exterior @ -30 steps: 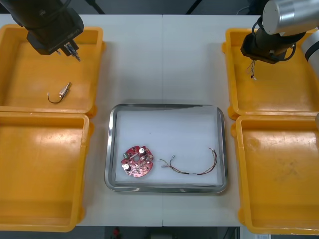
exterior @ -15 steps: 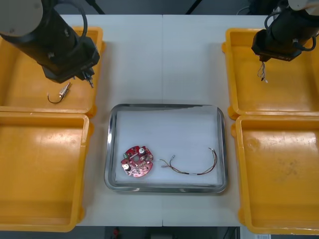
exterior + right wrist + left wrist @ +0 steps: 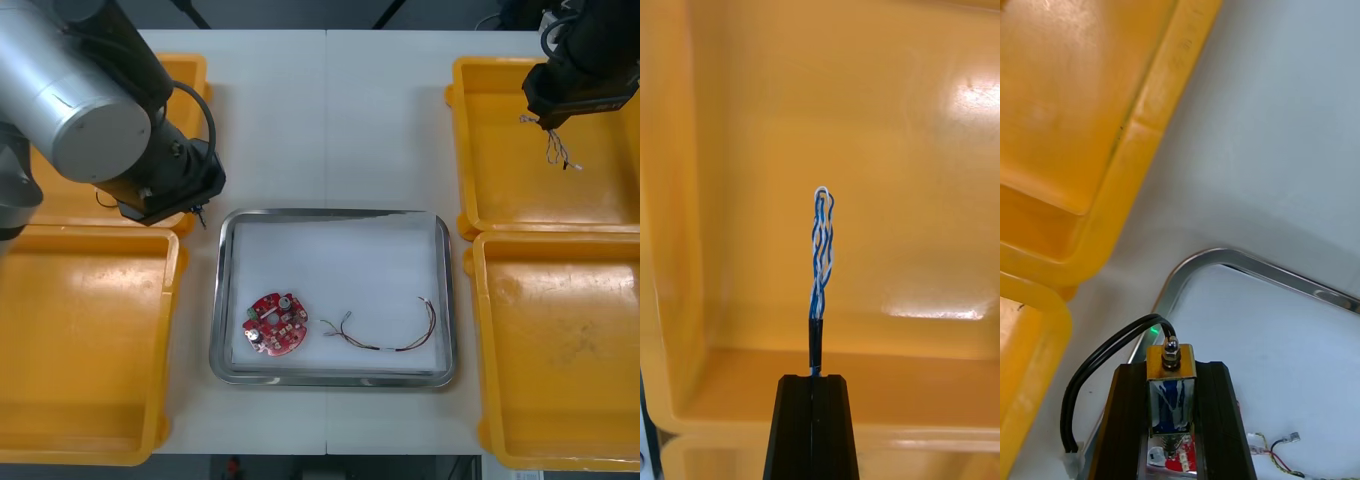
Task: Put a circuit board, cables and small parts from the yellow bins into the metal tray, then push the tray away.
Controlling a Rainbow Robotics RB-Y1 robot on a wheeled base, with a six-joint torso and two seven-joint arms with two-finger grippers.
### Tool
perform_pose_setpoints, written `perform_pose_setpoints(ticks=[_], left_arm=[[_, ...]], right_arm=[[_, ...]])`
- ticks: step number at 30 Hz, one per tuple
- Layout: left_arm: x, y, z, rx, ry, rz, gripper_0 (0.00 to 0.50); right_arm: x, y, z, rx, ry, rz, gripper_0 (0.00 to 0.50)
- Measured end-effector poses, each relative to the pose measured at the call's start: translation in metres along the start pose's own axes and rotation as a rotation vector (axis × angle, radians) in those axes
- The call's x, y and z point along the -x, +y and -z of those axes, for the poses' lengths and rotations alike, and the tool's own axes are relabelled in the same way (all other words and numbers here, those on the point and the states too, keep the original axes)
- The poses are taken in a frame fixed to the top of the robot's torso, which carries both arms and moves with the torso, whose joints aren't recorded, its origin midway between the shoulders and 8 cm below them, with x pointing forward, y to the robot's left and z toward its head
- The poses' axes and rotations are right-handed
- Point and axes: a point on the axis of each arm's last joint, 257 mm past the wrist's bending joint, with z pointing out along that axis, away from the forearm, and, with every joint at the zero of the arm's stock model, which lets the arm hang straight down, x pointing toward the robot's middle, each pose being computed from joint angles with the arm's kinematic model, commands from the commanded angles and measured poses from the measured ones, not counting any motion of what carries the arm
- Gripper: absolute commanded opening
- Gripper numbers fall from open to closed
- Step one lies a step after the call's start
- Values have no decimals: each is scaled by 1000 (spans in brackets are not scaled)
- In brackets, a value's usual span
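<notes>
**benchrat:** So where's the left gripper at?

**wirenut:** Right at the near corner of the far left yellow bin, just beside the far left corner of the metal tray. From the left wrist view, its fingers are clamped on a small metal part. There's a black cable looping off that part to one side. The tray's shiny rim curves past just beyond the fingertips.

**benchrat:** And the other arm?

**wirenut:** The right gripper is up over the far right yellow bin. It's pinching a twisted blue and white cable, and the loose end dangles below it over the bin floor. The right wrist view is clearer: the fingers are squeezed nearly together on the cable's dark sleeved end. The blue and white cable sticks straight out past them, with orange bin floor behind.

**benchrat:** Anything in the tray yet?

**wirenut:** Yep. A round red circuit board sits in the near left part on the white liner. A red and yellow cable lies just beside it toward the right. The two aren't touching as far as I can see.
</notes>
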Motion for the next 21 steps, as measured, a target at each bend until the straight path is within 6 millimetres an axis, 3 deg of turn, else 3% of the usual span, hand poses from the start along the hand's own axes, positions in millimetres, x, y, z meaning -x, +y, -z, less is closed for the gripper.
perform_pose_setpoints(ticks=[8,21], left_arm=[[-21,-33,-7,-20,-9,25,0],[-51,-44,-51,28,-14,8,0]], right_arm=[[-8,10,21,59,-16,134,0],[-30,14,34,60,-94,300,0]])
